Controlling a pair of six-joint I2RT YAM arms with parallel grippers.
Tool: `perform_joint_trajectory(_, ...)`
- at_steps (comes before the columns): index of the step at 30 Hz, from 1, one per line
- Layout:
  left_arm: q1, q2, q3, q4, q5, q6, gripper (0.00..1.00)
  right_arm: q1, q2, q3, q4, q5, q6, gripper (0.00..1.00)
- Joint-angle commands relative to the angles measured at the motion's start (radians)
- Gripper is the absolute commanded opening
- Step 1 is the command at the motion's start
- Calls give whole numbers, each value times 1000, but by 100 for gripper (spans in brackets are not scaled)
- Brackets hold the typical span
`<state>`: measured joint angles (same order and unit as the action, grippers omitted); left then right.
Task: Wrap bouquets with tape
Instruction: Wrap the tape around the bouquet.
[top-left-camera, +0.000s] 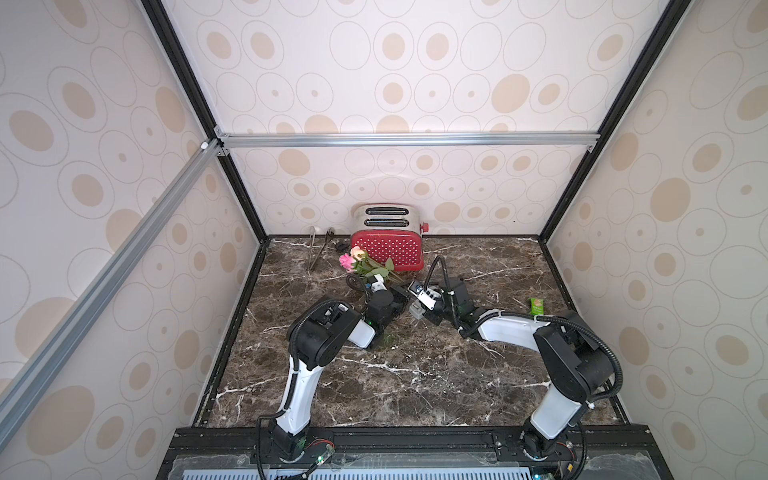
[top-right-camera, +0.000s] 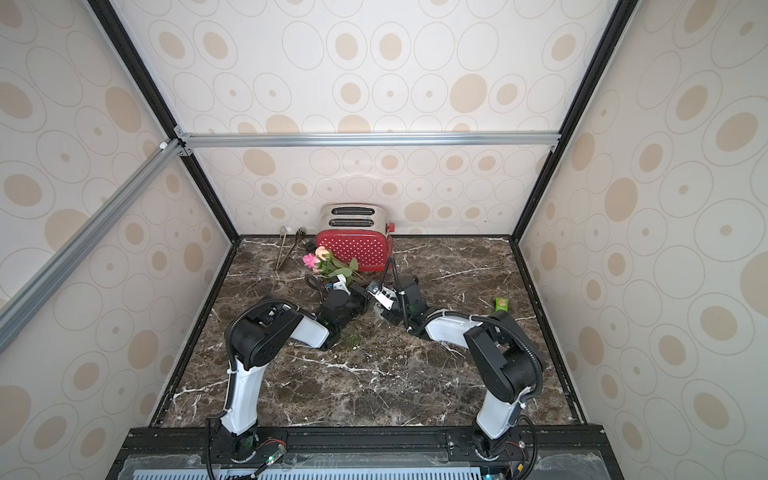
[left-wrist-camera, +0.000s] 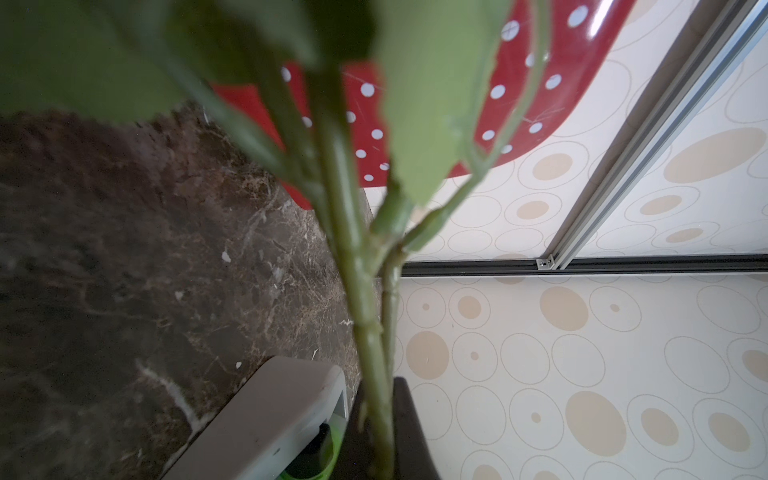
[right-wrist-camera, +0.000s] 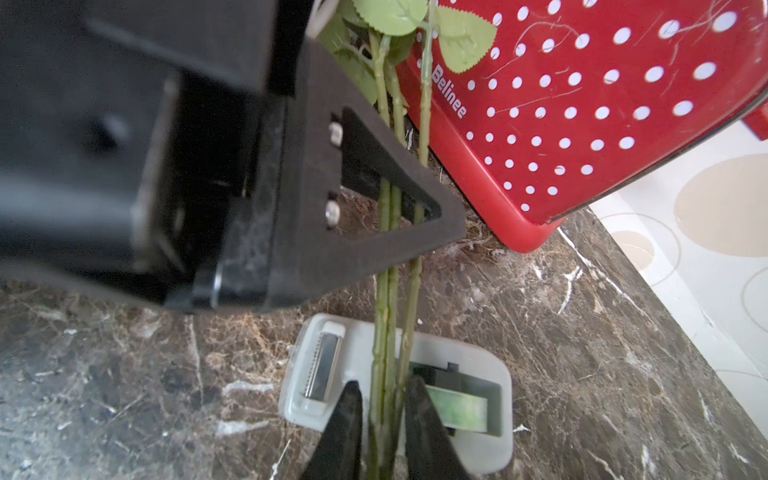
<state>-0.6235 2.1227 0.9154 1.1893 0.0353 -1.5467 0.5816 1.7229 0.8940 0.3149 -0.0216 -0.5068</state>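
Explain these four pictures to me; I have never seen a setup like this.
Two robot arms, the left arm and right arm, stand at the near edge of a marble table. Two pictures look down on everything from overhead; the other two come from a camera on each wrist. On the table lie a red dotted toaster, a grey tape dispenser and a small green packet. The left gripper is shut on the stems of the roses, holding them over the dispenser. The right gripper has a finger either side of the same stems, with a small gap showing.
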Motion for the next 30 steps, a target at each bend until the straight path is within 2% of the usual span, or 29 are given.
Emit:
perform_joint_trajectory(1, 7, 16, 30, 43, 11, -2, 0, 10, 13, 20, -14, 1, -18, 23)
perform_joint_trajectory(8, 6, 16, 30, 45, 12, -3, 0, 14, 9, 29, -43, 24, -18, 19)
perform_joint_trajectory(11, 7, 17, 28, 47, 12, -4, 0, 14, 11, 35, -61, 22, -21, 7)
perform_joint_trajectory(14, 7, 17, 27, 51, 13, -6, 0, 17, 12, 39, -68, 23, -24, 0)
perform_joint_trajectory(22, 7, 17, 22, 54, 14, -9, 0, 23, 11, 34, -66, 26, -29, 0)
perform_joint_trajectory(23, 7, 17, 23, 55, 15, -9, 0, 23, 10, 33, -66, 28, -25, 2)
perform_joint_trajectory(25, 7, 16, 21, 53, 14, -9, 0, 24, 6, 29, -60, 34, -15, 20)
perform_joint_trajectory(30, 7, 11, 17, 56, 12, -9, 0, 26, 4, 27, -68, 31, -20, 24)
